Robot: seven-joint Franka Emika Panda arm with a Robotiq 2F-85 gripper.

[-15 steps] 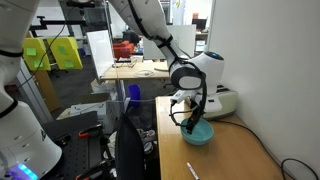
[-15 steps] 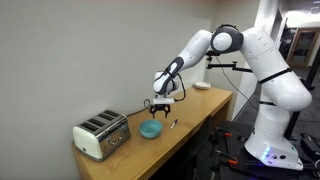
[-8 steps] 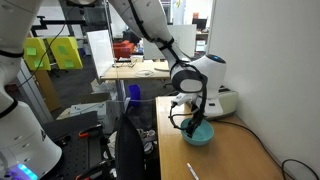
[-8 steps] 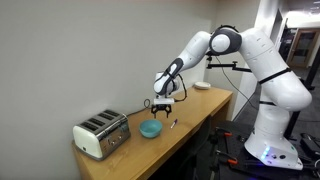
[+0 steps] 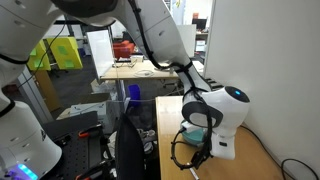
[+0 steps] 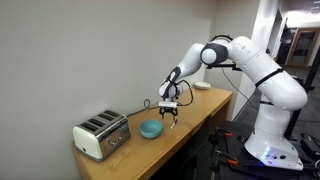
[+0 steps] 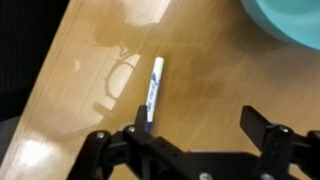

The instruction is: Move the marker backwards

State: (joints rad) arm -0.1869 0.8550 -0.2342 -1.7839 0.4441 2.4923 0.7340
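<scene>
The marker point(image 7: 154, 88) is a thin white stick with a blue tip, lying on the wooden table point(image 7: 215, 75). In the wrist view it reaches from the middle of the picture to my left finger. My gripper point(image 7: 195, 122) is open and empty, low over the table, with the marker's near end just inside the left finger. In both exterior views the gripper point(image 6: 170, 113) point(image 5: 190, 155) hangs close above the tabletop, beside the teal bowl point(image 6: 151, 129). The arm hides part of the bowl in an exterior view.
The teal bowl point(image 7: 290, 20) is at the wrist view's top right. A silver toaster point(image 6: 101, 134) stands beyond the bowl against the wall. A white dish point(image 6: 203, 86) sits at the table's other end. The table edge point(image 7: 40, 95) runs close to the marker.
The gripper has moved from above the teal bowl to low over the marker, toward the table's front edge. It has stayed open. The marker has not moved.
</scene>
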